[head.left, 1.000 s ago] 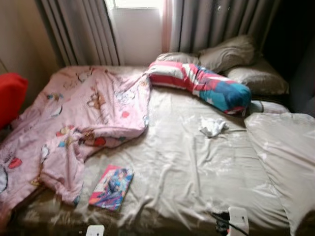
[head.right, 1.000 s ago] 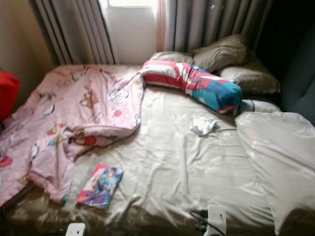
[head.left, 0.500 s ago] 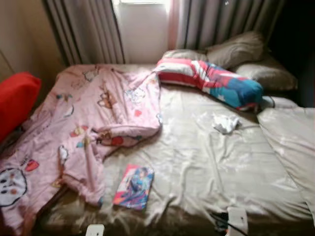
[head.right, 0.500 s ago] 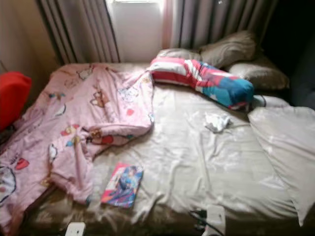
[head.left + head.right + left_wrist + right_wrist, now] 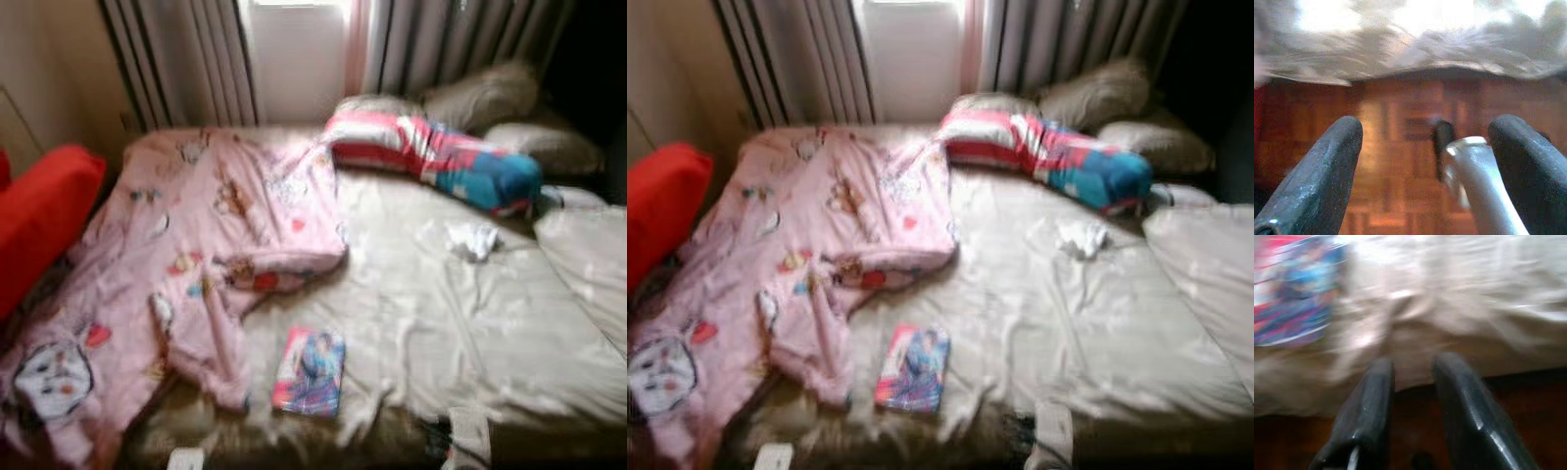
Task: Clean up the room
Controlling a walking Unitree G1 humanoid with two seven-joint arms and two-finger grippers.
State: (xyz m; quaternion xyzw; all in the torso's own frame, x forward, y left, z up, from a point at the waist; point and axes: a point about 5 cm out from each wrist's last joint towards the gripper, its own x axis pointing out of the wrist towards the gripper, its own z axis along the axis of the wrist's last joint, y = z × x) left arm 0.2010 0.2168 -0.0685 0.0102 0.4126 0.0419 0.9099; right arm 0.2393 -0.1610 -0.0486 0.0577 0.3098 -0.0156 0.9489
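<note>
Across the whole frame, head views: one bed (image 5: 470, 333) with a beige sheet, blurred as if mid-walk; one pink printed blanket (image 5: 196, 255) crumpled over the left half, spilling off the lower-left edge; one striped red/blue bolster (image 5: 431, 162) upper centre-right; three beige pillows at upper right (image 5: 480, 93), plus one large pale pillow (image 5: 588, 264) at the right edge; one red cushion or chair (image 5: 44, 220) at the left edge; grey curtains (image 5: 186, 59) and a bright window along the top; one book (image 5: 311, 370) with a colourful cover at lower centre, flat on the sheet, just beside the blanket's lower fold; one white crumpled cloth (image 5: 472, 238) at centre right, well apart from the book.

Left gripper (image 5: 1435, 161) in its wrist view: fingers spread wide, holding nothing, over parquet floor (image 5: 1396, 161) below the bed edge; right gripper (image 5: 1410, 406): fingers apart by a narrow gap, nothing between them, pointing at the sheet edge with the book at the upper left of that view.

Step, my read: approach/survey phase; nothing picked yet. Next move likely needs a stop at the bed edge, then a reach for the book as nearest item; blanket and cloth left for after.
</note>
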